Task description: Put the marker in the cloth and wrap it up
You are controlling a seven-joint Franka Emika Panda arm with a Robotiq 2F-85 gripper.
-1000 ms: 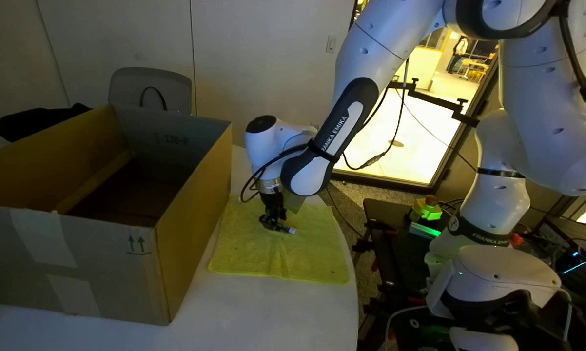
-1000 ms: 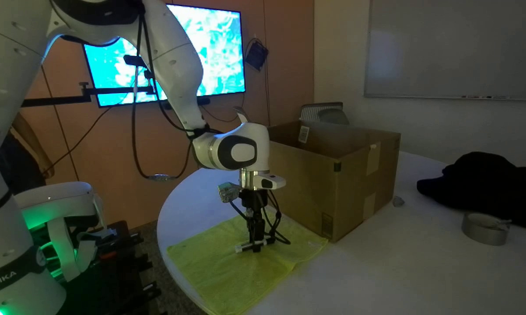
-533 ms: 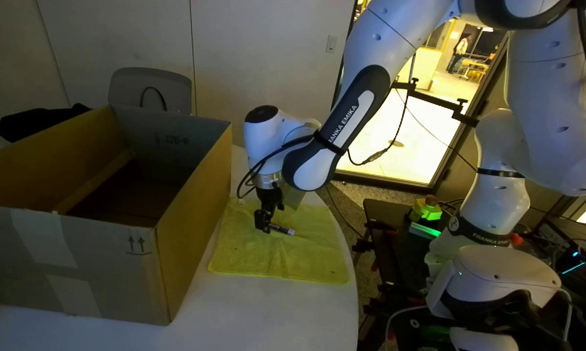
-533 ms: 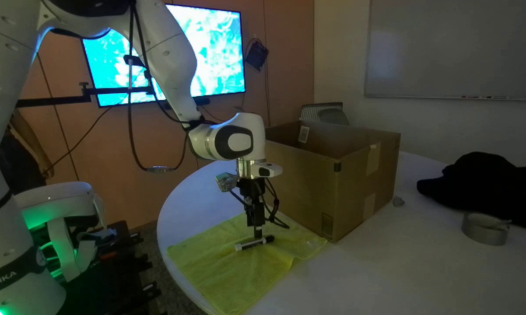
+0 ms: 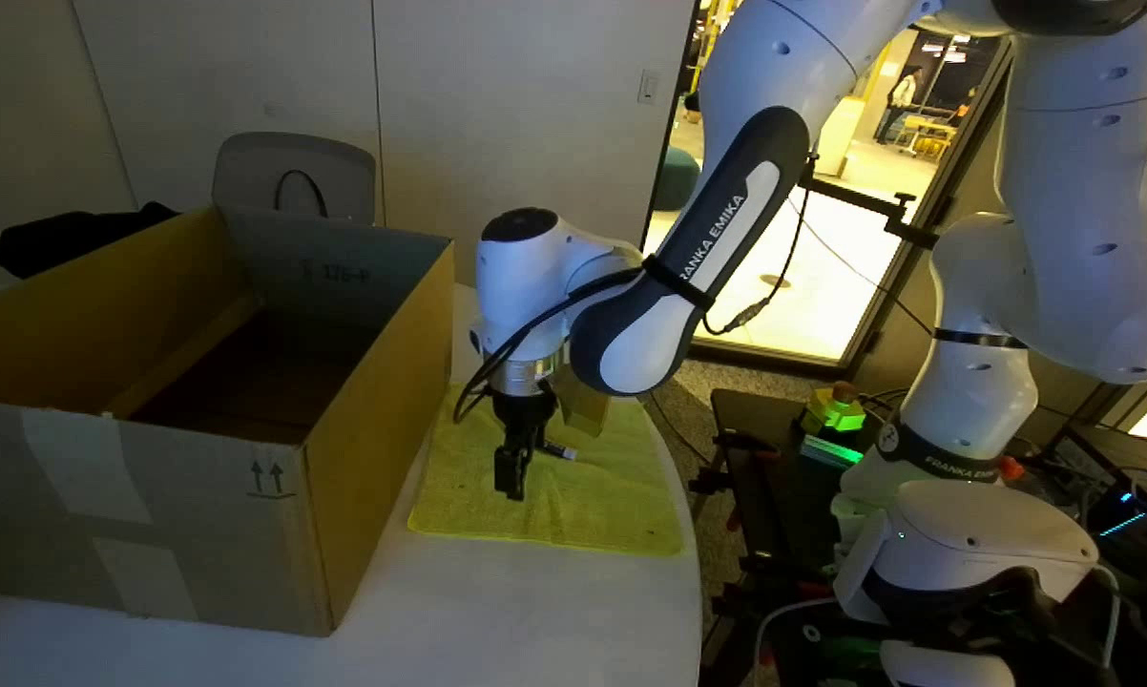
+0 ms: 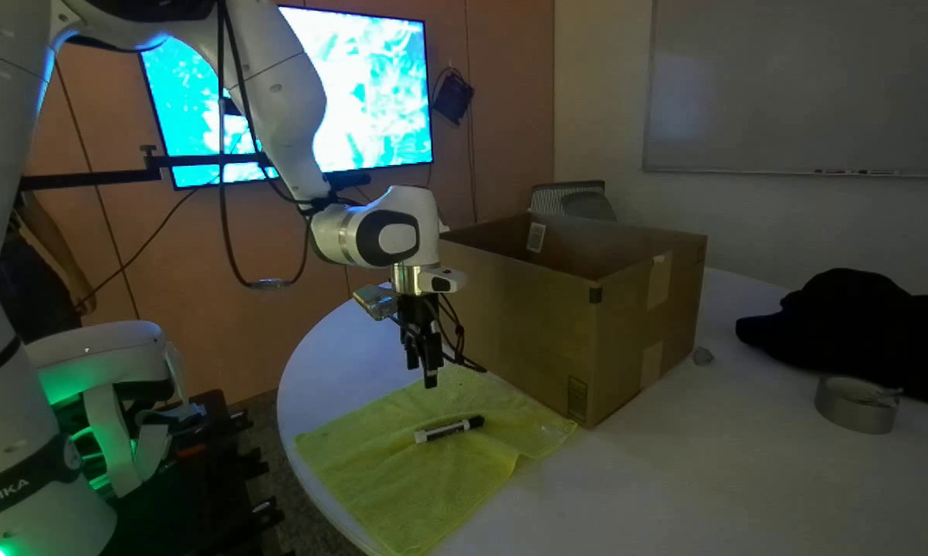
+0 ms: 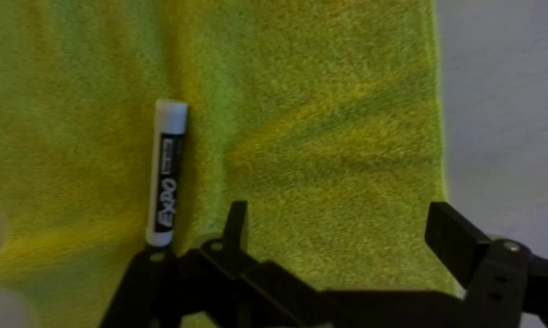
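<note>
A: At left in an exterior view?
B: A yellow cloth [image 6: 371,486], lightly rumpled, lies spread on a white table [image 6: 333,378].
A: And next?
B: A black gripper [image 7: 338,228] hangs above the cloth, its fingers [image 7: 454,239] parted wide and grasping nothing, as seen in the wrist view.
A: Then?
B: The marker [image 6: 448,429] rests on the cloth, white end to the left, black end to the right, clear of the fingers.
A: Farther right?
B: A brown cardboard box [image 6: 541,332] stands beside the cloth; past it, a gray roll [image 6: 855,405] and a dark bundle [image 6: 865,332].
</note>
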